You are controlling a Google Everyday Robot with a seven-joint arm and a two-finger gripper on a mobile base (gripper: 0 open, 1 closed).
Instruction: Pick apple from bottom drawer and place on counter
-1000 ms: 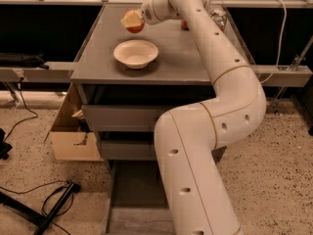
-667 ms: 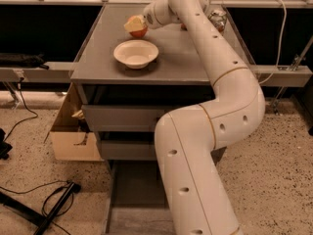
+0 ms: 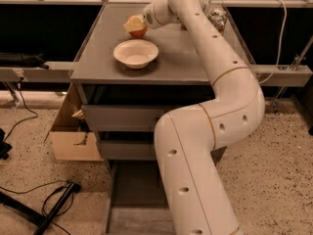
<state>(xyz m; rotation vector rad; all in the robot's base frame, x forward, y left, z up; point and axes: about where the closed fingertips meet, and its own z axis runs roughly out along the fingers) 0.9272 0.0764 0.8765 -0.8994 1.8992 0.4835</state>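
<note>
My gripper [image 3: 135, 24] is at the back of the counter [image 3: 181, 62], just behind the white bowl [image 3: 136, 53]. Its pale fingers are opening around the small red apple [image 3: 139, 32], which is low over the counter top; I cannot tell whether it touches the surface. The bottom drawer [image 3: 128, 199] is pulled out near the floor, partly hidden by my arm, and its visible part holds nothing.
A shiny can or jar [image 3: 216, 19] stands at the counter's back right, behind my arm. A cardboard box [image 3: 73, 133] sits left of the cabinet. Cables and a black stand [image 3: 49, 207] lie on the floor at the left.
My gripper has moved a little right and down with the apple, closer to the counter top behind the bowl.
</note>
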